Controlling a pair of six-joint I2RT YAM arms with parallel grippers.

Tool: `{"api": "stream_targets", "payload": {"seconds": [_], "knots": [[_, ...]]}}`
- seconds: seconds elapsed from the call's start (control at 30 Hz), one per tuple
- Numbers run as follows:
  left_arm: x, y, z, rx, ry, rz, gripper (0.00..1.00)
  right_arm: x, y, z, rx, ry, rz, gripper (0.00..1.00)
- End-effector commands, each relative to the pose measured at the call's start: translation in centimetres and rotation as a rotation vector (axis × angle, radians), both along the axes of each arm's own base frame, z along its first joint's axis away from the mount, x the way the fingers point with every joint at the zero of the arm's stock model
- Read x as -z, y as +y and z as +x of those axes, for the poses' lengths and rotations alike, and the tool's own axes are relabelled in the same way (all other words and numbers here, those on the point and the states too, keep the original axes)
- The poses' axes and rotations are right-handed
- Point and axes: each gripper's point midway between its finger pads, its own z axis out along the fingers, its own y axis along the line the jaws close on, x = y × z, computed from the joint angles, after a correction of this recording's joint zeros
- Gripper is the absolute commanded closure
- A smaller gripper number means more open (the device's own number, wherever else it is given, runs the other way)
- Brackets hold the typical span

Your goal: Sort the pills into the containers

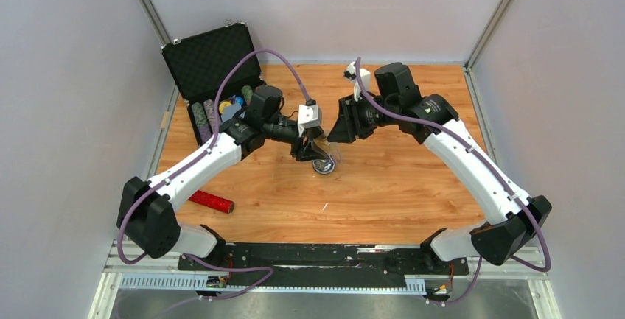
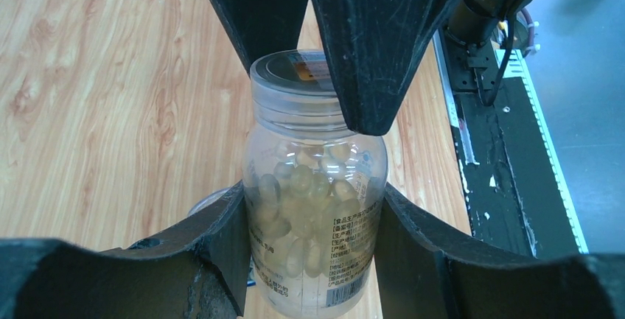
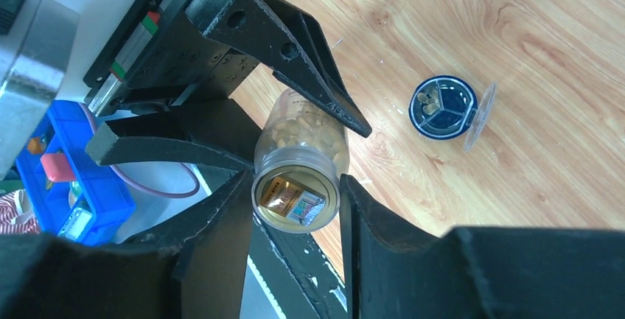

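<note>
My left gripper (image 2: 313, 201) is shut on a clear bottle (image 2: 317, 208) full of yellowish pills, held off the wooden table. My right gripper (image 3: 296, 180) meets it from the other side. Its two fingers press on both sides of the bottle's clear cap (image 3: 296, 197), which has a gold and white sticker. The container, a small round dish (image 3: 442, 107) with a dark rim and dividers, lies on the table below. A few pills (image 3: 426, 99) sit in one compartment, and its clear lid (image 3: 480, 116) lies beside it. From above, both grippers meet over the dish (image 1: 324, 164).
An open black case (image 1: 214, 76) with coloured chips stands at the back left. A red tube (image 1: 211, 201) lies near the left arm's base. The black rail (image 1: 324, 256) runs along the table's near edge.
</note>
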Motion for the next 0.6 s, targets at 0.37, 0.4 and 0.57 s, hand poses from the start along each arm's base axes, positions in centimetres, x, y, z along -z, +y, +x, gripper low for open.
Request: {"api": "stream_targets", "payload": {"seconds": [0.37,0.4,0.57], "knots": [[-2.5,0.1,3.9,-0.143,-0.224,-0.019,1.00,-1.5,2.5,1.7,0.388,0.394,0.160,0.38],[-2.6,0.2,3.9,-0.146,-0.225,-0.021,1.00,-1.2,2.5,1.5,0.362,0.385,0.149,0.28],[-2.8,0.1,4.0,-0.156,-0.224,-0.033,0.96,0.3,2.8,0.4,0.261,0.392,0.115,0.16]]}}
